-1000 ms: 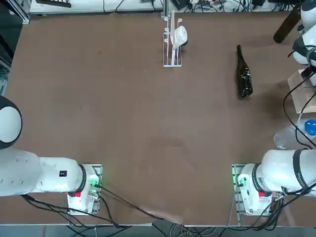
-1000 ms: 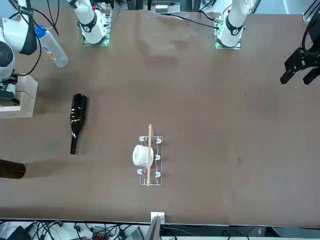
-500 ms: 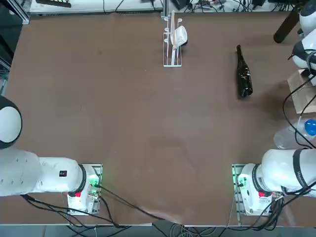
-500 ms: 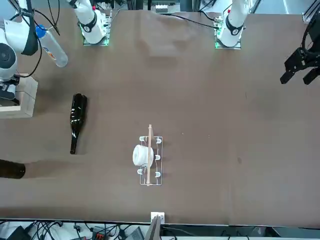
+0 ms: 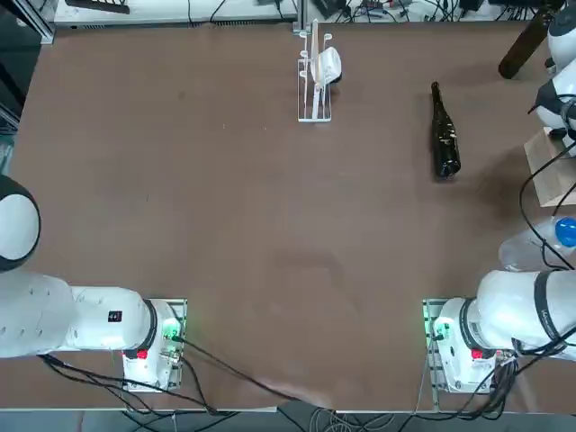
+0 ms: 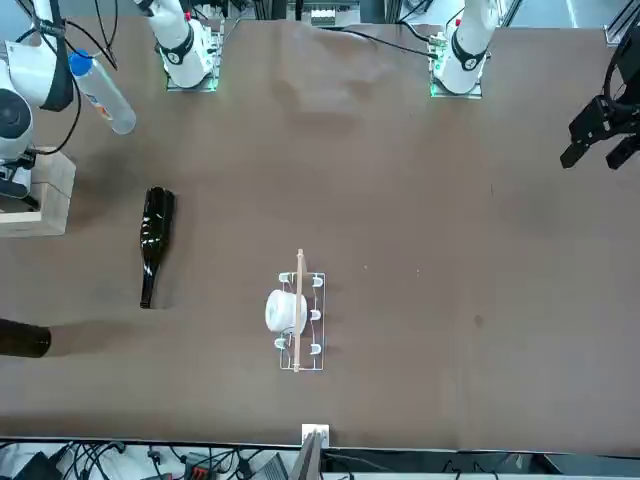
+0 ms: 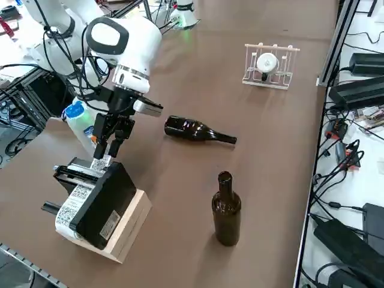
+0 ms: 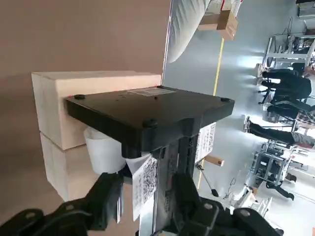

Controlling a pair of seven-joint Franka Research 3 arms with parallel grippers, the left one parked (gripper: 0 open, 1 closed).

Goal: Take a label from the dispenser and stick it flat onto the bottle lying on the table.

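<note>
There, the right gripper (image 8: pixel 142 196) hung at the dispenser (image 7: pixel 99 198), fingers parted around the protruding label (image 8: pixel 145 184), not visibly clamping it.

even overhead light, soft shadows on the table (image 5: pixel 270 225), bright glare in the wrist view's background.

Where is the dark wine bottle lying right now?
In the right side view the bottle lies flat mid-table, between the label dispenser under the right gripper and the white rack.
</note>
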